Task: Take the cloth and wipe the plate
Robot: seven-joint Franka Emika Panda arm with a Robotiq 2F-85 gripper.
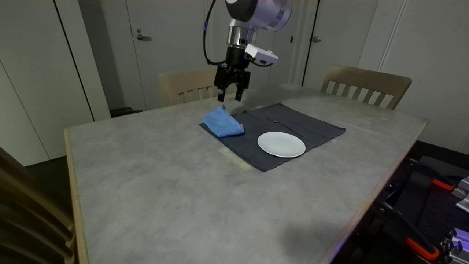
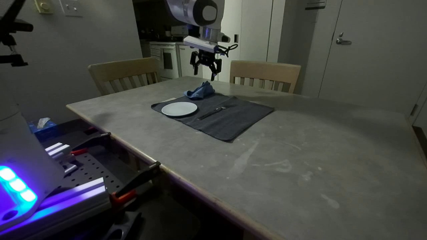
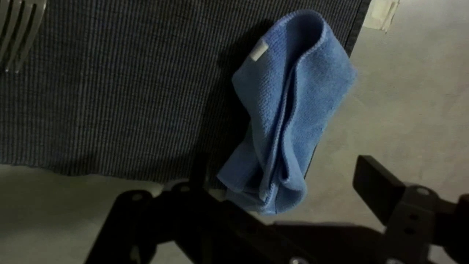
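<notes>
1. The pincer (image 1: 230,98), black, hangs from the arm (image 1: 271,16) and points downward. Its jaws stand wide apart.
2. Below the pincer lies the cloth (image 1: 221,123); an exterior view shows a gap between the two. In the wrist view the jaws appear to either side of the cloth's lower end.
3. The cloth, blue and loosely folded, rests on a corner of the dark mat (image 1: 315,126). The wrist view shows folds running along its length, a rounded loop at its upper end, and a small white label (image 3: 259,50) on one side.
4. The plate (image 1: 281,144), white and round, lies flat on the mat in both exterior views, close to one edge and apart from the cloth.
5. The fork (image 1: 289,128) lies on the mat, its handle end near the plate. Its tines enter the upper left corner of the wrist view.
6. The mat lies on the grey desk (image 1: 165,201). A pale strip of tape (image 1: 234,158) is on the desk just beside the mat, along the edge that runs from the cloth toward the plate.
7. Wooden chairs (image 1: 368,79) stand at the desk in both exterior views.
8. Clamps (image 2: 141,178) sit at the desk's edge, and a stove (image 2: 166,71) stands in the background. A door (image 1: 172,47) with a metal handle appears behind the arm.
</notes>
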